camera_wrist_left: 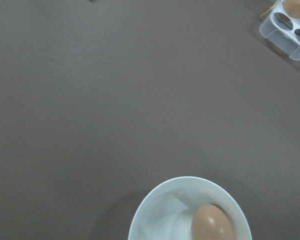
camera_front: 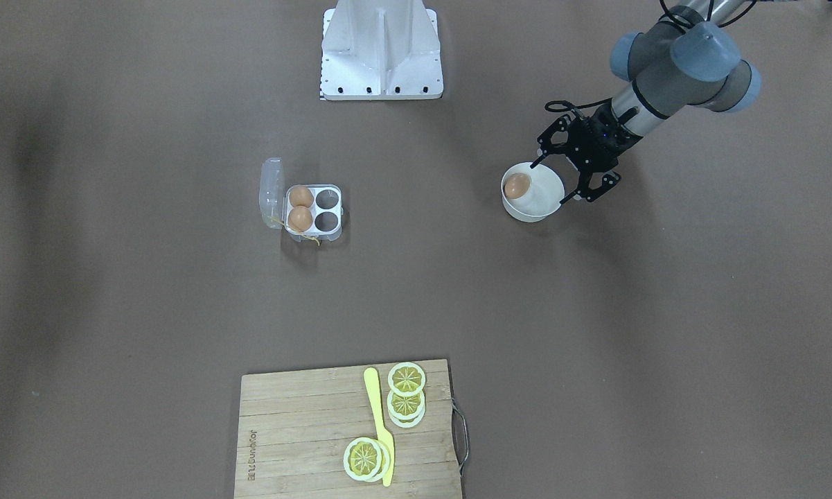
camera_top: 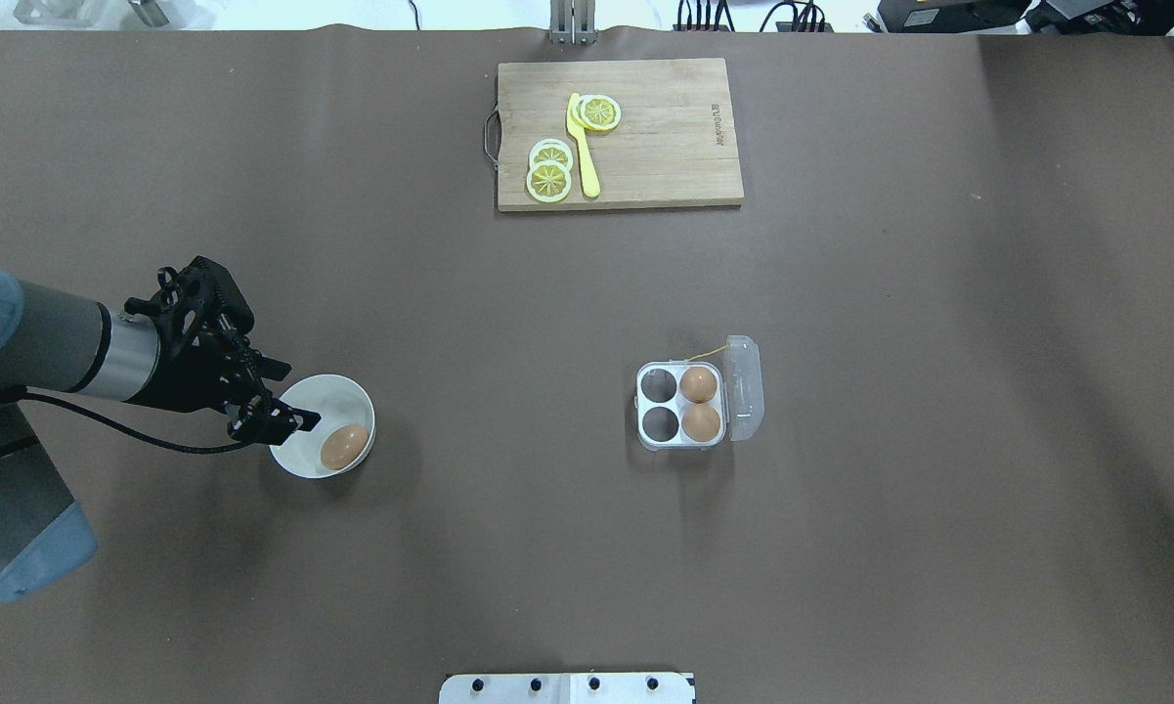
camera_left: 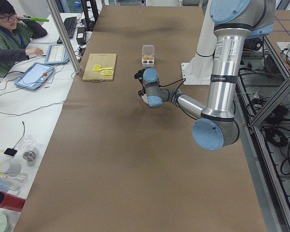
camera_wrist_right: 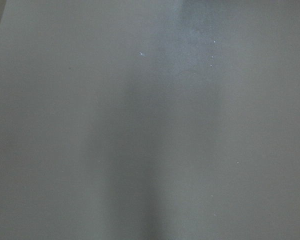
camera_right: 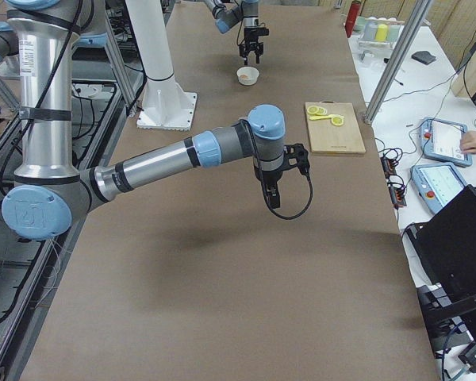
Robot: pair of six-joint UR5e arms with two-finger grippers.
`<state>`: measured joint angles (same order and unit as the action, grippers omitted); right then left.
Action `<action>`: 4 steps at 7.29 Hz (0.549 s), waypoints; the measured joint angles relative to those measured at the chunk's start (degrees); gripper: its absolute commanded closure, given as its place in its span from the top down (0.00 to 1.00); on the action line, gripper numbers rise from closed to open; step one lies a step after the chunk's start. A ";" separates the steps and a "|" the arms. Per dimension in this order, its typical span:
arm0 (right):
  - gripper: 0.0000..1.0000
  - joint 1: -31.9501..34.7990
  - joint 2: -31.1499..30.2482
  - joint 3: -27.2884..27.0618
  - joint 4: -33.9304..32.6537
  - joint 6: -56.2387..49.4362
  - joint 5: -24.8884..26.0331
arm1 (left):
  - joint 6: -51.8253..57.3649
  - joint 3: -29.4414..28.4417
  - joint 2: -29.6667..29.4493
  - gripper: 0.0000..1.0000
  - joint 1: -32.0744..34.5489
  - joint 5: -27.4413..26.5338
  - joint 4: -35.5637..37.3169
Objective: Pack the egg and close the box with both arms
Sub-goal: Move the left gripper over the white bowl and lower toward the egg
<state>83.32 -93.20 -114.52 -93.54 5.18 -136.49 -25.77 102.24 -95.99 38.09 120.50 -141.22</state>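
Nearest the robot's side, the left gripper (camera_top: 298, 396) hung over the rim of the one white bowl (camera_top: 337, 393), fingers spread wide and holding nothing. The egg (camera_top: 344, 446) I had to pack lay on its side in that bowl, against the wall away from the fingers.

I judged it light, smooth and slippery, with a brittle shell, and round enough to roll off if nudged. I'd have taken it across the narrow middle with a soft squeeze, coming straight down so a finger didn't catch the bowl wall.

The right gripper (camera_right: 271, 194) hung pointing down over bare table and showed only from the side, so I couldn't tell whether it was spread or pressed together.

Mid-table, well apart from the bowl, sat the one box (camera_top: 677, 405) with its clear lid (camera_top: 745, 386) hinged open. It had four cells: two eggs sat in the pair beside the lid and the other two were empty. I expected thin plastic, light and flexy, likely to slide when the lid got pushed, so one arm should steady it.

That made three eggs total.

Farthest out was one cutting board (camera_top: 665, 137) with one yellow knife (camera_top: 584, 147) and lemon slices (camera_top: 548, 181). The slices numbered at least four, probably five, but they overlapped too much for a firm count.
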 measured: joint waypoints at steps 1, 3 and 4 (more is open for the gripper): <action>1.00 0.00 -0.03 0.00 0.08 0.03 0.00 | -0.38 -0.10 -0.04 0.69 -0.83 -0.65 0.00; 1.00 0.00 -0.05 0.00 0.11 0.09 -0.04 | -3.18 -0.53 -0.30 0.70 -2.67 -1.09 0.06; 1.00 0.00 -0.06 0.00 0.11 0.09 -0.03 | -4.93 -0.65 -0.61 0.70 -3.85 -1.60 0.06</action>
<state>83.32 -93.25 -114.52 -93.43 5.27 -136.52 -30.70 101.59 -96.61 34.24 118.89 -141.16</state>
